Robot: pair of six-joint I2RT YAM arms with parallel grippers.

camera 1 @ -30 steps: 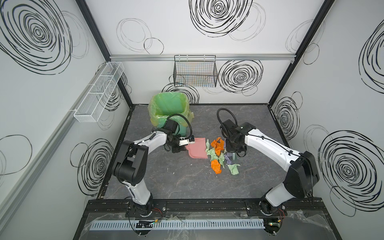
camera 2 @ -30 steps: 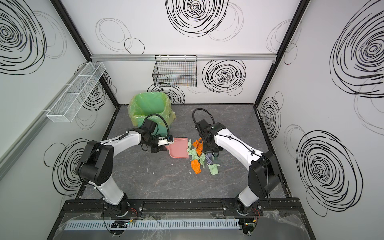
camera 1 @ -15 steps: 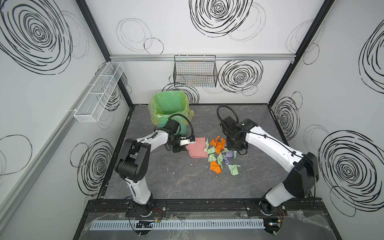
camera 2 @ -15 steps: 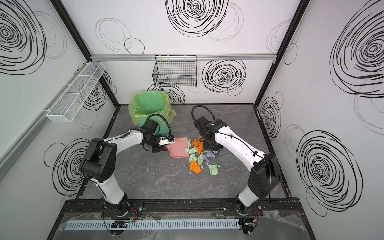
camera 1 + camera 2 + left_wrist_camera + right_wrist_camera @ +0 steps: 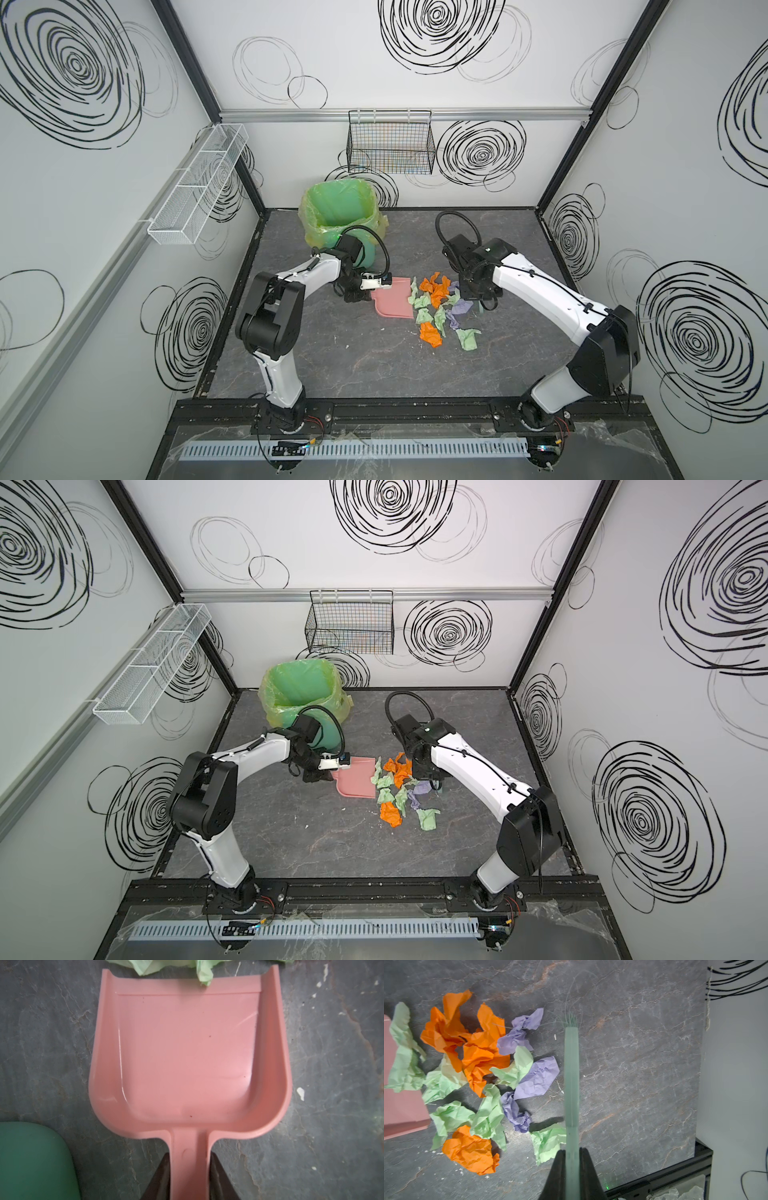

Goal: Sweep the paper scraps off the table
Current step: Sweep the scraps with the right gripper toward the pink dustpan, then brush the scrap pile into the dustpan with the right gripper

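Observation:
The paper scraps (image 5: 440,307) (image 5: 399,791) (image 5: 483,1076) are orange, pale green and lilac wads piled on the dark grey table (image 5: 374,365). They lie just off the open mouth of a pink dustpan (image 5: 392,297) (image 5: 187,1053). Two green wads (image 5: 145,966) touch the dustpan's lip. My left gripper (image 5: 189,1155) (image 5: 355,296) is shut on the dustpan's handle. My right gripper (image 5: 572,1149) (image 5: 478,295) is shut on a pale green brush (image 5: 571,1074). The brush stands beside the pile, on the side away from the dustpan, and its bristles are near a lilac wad.
A green bin with a yellow-green liner (image 5: 338,220) (image 5: 31,1161) stands at the back left, just behind my left wrist. A black wire basket (image 5: 390,145) hangs on the back wall and a white mesh shelf (image 5: 199,183) on the left wall. The right wall (image 5: 733,1064) is well away from the brush.
The right arm has swung the brush slightly toward the pile and back out. The scraps have bunched a little nearer the dustpan's mouth. The dustpan has hardly moved.

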